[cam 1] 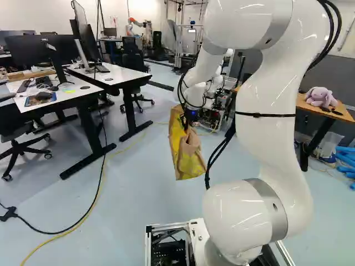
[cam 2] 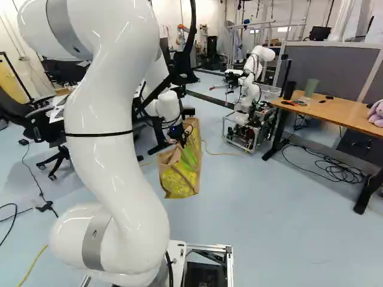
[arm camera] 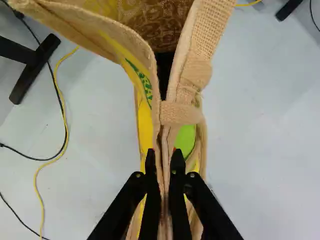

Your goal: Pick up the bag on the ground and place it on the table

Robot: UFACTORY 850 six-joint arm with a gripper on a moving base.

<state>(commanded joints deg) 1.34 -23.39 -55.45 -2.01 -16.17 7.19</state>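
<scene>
The tan and yellow bag (cam 1: 186, 154) hangs above the floor in the left base view, with my gripper (cam 1: 189, 117) at its top edge. In the right base view the bag (cam 2: 179, 173) shows below the wrist, beside the gripper (cam 2: 181, 141). Seen from the wrist, my gripper (arm camera: 164, 172) is shut on the bag's folded rim, the cloth pinched between both fingers. The bag (arm camera: 145, 117) spreads open ahead of them, with a strap beside the pinched edge. A white table (cam 1: 77, 91) stands at the left of the left base view.
A second white table (cam 1: 119, 75) with a monitor adjoins it. Office chairs (cam 1: 16, 145) stand around. Cables (cam 1: 91, 213) lie on the floor. Another robot (cam 2: 250, 89) stands beyond, near a wooden table (cam 2: 335, 111) bearing a plush toy (cam 2: 376, 113).
</scene>
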